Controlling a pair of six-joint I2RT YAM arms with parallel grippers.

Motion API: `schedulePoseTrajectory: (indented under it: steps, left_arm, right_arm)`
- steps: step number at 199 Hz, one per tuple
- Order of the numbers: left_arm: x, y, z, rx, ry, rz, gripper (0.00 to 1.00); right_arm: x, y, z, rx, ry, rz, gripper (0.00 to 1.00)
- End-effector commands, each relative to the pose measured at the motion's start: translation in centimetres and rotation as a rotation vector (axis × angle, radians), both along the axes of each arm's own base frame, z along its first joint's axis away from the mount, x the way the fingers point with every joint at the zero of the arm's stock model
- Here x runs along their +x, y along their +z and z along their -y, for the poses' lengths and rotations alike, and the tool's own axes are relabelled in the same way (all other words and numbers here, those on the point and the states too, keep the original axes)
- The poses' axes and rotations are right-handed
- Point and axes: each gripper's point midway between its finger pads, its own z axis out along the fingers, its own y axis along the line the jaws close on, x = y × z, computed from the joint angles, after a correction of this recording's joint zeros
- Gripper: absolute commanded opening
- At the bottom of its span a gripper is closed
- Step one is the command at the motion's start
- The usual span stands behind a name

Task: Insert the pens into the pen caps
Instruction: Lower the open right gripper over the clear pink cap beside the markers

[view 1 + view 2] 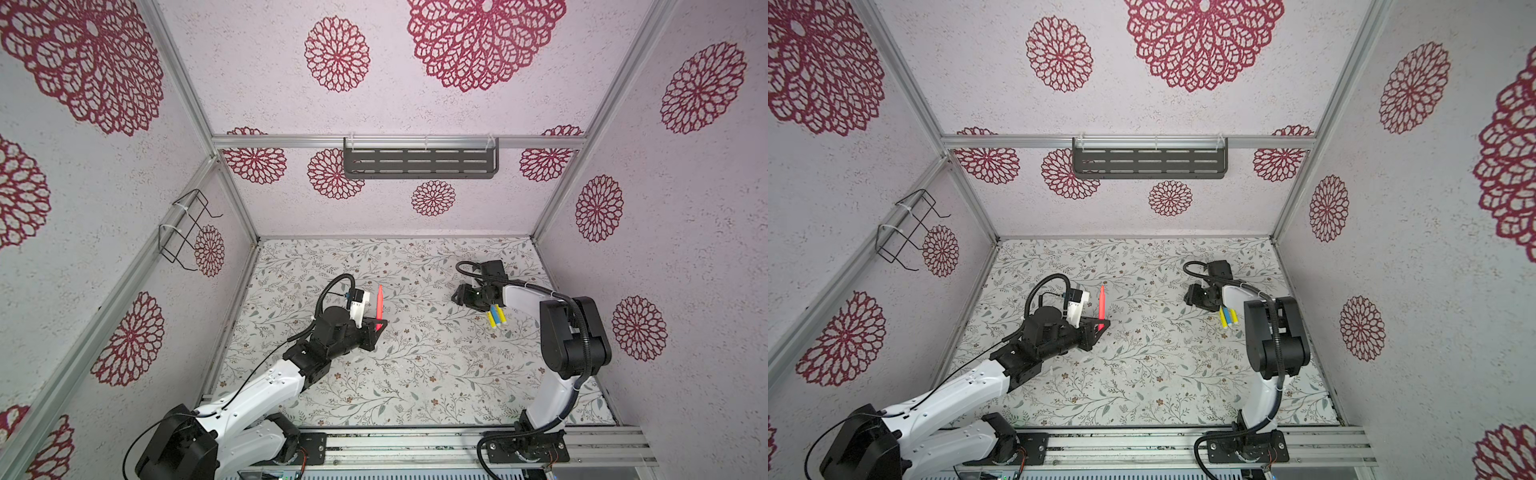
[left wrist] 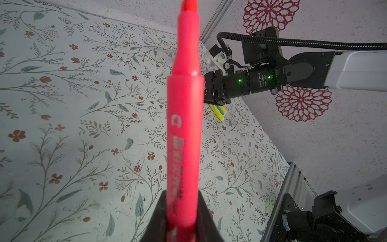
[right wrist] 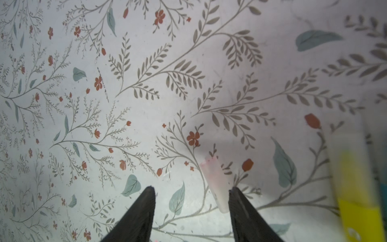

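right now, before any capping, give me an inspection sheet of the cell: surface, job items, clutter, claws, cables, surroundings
surface: floral mat, flat, no spills seen
job's things: red pen gripped at its back end, tip bare; yellow and blue pens bunched on the mat by the right arm; one translucent cap lying on the mat; other caps too faint to tell
clutter: nothing seen
claws: left claw shut on the red pen; right claw open, low over the mat, the cap between its fingers, close to one
cables: left arm's hose and right arm's hose loop above the wrists, no snag seen
surroundings: slotted shelf on the back rail; wire rack on the left wall
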Motion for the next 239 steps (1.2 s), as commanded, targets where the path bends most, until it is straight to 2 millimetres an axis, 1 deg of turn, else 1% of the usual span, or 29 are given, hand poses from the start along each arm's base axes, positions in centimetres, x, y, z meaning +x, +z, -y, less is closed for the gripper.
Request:
schedulePoseTrajectory:
  steps: [1, 57, 81, 100, 110, 131, 144, 174, 204, 218, 239]
  left_arm:
    - [0.3, 0.7, -0.4, -0.008, 0.018, 0.023, 0.0]
    - [0.5, 0.9, -0.3, -0.004, 0.016, 0.027, 0.0]
    - [0.5, 1.0, -0.2, 0.0, 0.013, 0.028, 0.0]
    - [0.6, 1.2, -0.1, -0.002, 0.013, 0.03, 0.0]
    - [0.7, 1.1, -0.2, -0.002, 0.016, 0.03, 0.0]
    - [0.7, 1.1, -0.2, -0.001, 0.017, 0.029, 0.0]
    - [0.5, 1.1, -0.3, 0.002, 0.019, 0.027, 0.0]
    - [0.4, 0.9, -1.0, 0.016, 0.04, 0.043, 0.0]
    - [0.3, 0.8, -1.2, 0.017, 0.043, 0.046, 0.0]
    - [0.3, 0.8, -1.2, 0.018, 0.043, 0.047, 0.0]
    - [0.2, 0.9, -1.2, 0.014, 0.04, 0.05, 0.0]
  right_arm:
    - [0.8, 0.8, 0.0, 0.002, 0.015, 0.03, 0.59]
    - [-0.7, 0.1, -1.3, 0.041, 0.012, 0.024, 0.57]
    - [-1.3, 0.1, -2.8, 0.046, 0.031, 0.031, 0.57]
    - [-1.4, 0.5, -4.3, 0.054, 0.053, 0.046, 0.57]
    - [-1.3, 0.9, -5.3, 0.06, 0.076, 0.064, 0.57]
    - [-0.9, 1.2, -6.0, 0.062, 0.097, 0.064, 0.57]
    - [-0.6, 1.4, -6.1, 0.056, 0.106, 0.066, 0.57]
    - [0.0, 2.7, -5.8, 0.024, 0.121, 0.097, 0.57]
    - [0.9, 4.0, -4.9, -0.023, 0.119, 0.127, 0.57]
    - [1.5, 4.4, -4.2, -0.037, 0.107, 0.135, 0.58]
    - [2.3, 3.9, -3.3, -0.053, 0.095, 0.112, 0.58]
